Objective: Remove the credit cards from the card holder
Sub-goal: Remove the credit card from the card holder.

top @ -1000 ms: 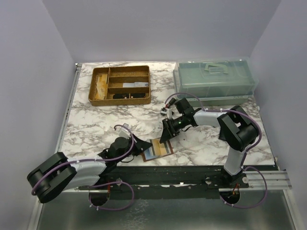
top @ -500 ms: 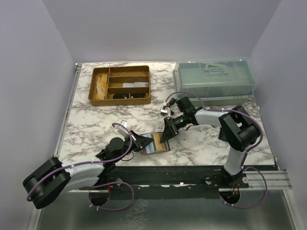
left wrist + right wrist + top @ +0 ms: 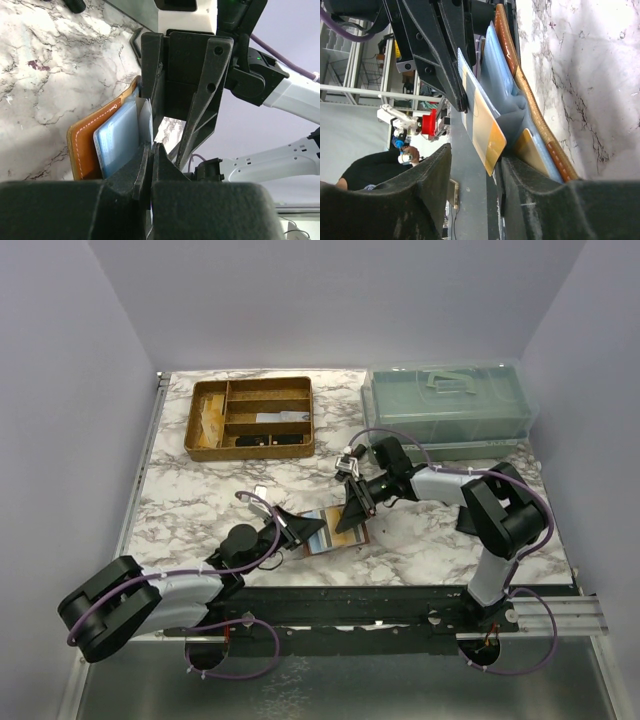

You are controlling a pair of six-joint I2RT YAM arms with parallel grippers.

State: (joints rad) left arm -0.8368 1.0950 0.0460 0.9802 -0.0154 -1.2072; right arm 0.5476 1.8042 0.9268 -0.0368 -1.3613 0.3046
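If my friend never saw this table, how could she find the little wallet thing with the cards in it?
Look at the white marble-patterned table, near the middle of its front edge, where the black left arm and black right arm meet. The flat reddish-brown leather card holder is there. Only it shows light blue and tan credit cards inside.

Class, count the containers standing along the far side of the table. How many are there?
2: a gold-brown divided tray at the far left and a translucent lidded box at the far right. No others show.
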